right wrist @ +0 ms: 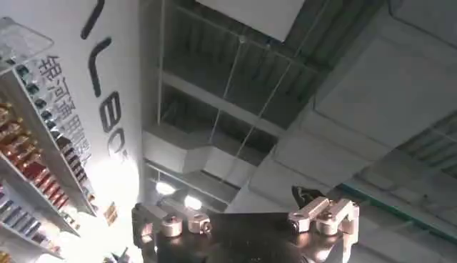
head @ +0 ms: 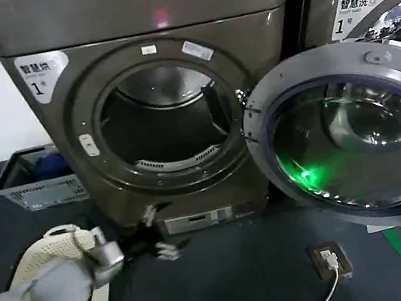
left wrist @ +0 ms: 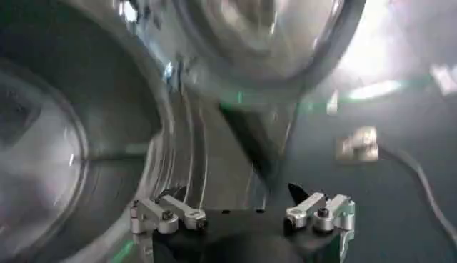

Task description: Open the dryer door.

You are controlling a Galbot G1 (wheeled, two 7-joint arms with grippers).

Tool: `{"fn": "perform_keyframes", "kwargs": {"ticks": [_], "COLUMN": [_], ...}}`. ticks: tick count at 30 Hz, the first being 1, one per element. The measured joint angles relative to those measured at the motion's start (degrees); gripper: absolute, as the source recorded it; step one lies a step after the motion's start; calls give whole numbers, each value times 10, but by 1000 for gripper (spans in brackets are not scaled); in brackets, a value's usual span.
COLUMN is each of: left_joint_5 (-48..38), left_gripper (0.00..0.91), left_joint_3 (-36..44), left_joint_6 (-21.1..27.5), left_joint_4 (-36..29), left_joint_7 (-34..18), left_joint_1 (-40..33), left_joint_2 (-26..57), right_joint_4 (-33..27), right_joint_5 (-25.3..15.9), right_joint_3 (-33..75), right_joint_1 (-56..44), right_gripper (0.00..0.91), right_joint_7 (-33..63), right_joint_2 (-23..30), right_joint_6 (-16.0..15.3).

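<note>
Dryer door swung wide, both grippers empty-handed.

I see the dryer door (head: 348, 142) hanging open at right of the head view, drum opening (head: 162, 126) exposed at centre. My left gripper (left wrist: 243, 214) sits low at lower left, fingers spread, holding nothing; my right gripper (right wrist: 246, 218) is likewise released, facing the ceiling.

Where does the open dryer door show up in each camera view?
Head view: the door hangs swung open on the right, beside the drum opening.
Left wrist view: the door curves across the top, beyond the left gripper, whose fingers are spread open.
Right wrist view: no door; it faces the ceiling.
Shared landmark: the floor socket with its white cable.
</note>
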Motion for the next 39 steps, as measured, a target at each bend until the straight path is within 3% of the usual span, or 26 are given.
{"fn": "perform_keyframes", "kwargs": {"ticks": [10,17,31,39], "left_joint_5": [33,13,38,49], "left_gripper": [907,907,907,907], "left_joint_3": [-8,-16,-16,-15], "left_joint_6": [62,48,83,78], "left_joint_4": [-20,1,52,89], "left_joint_7": [2,19,65,82], "left_joint_1": [29,34,48,60], "left_joint_2": [102,136,198,211], "right_joint_4": [-12,-23,-46,-55], "right_joint_5": [-8,-22,-22,-25], "right_joint_3": [2,-4,2,7], "right_joint_1": [5,16,18,16], "right_gripper": [907,907,907,907], "right_joint_7": [-1,-2,-2,-3], "right_joint_2": [-10,-15,-24,-31], "right_joint_6": [3,14,25,29]}}
